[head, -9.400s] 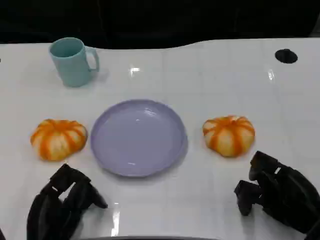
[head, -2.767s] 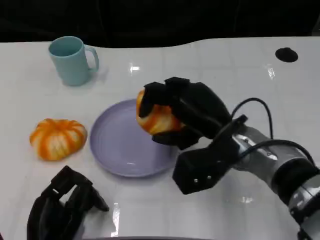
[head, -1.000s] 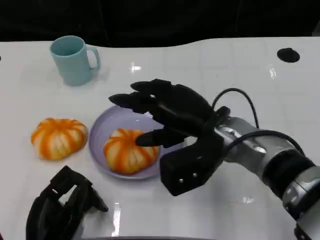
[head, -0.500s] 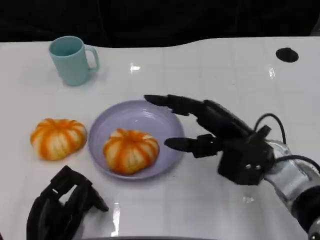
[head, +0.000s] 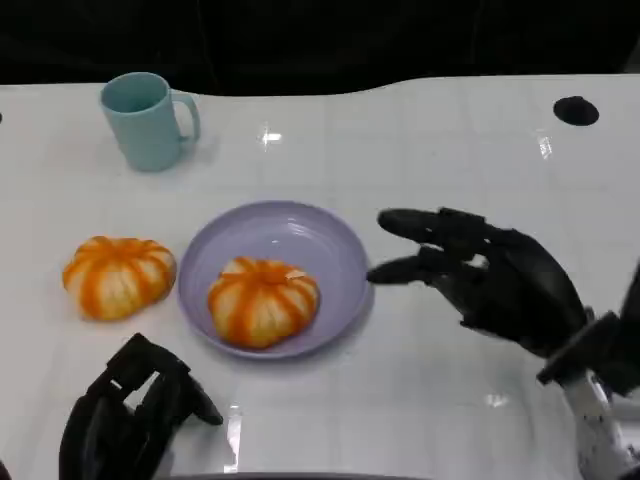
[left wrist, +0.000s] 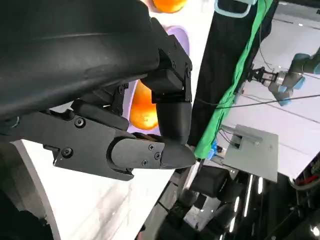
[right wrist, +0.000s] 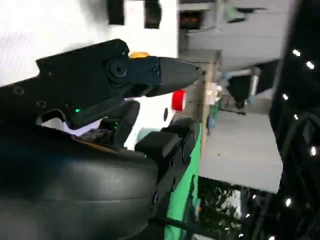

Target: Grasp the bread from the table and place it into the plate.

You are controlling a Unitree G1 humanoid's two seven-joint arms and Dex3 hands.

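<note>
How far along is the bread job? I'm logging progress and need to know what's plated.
Done: one bread lies in the purple plate. In hand: nothing; the right hand hangs open beside the plate's right rim, fingers spread. Left: a second bread sits on the table left of the plate, apart from it, with the left hand near the front edge, touching nothing. If both belong on the plate, roughly half remains.

The right hand [head: 487, 279] is held out empty with its fingers [head: 418, 227] spread apart. The left hand [head: 125, 415] is kept low, its fingers curled in on nothing.
</note>
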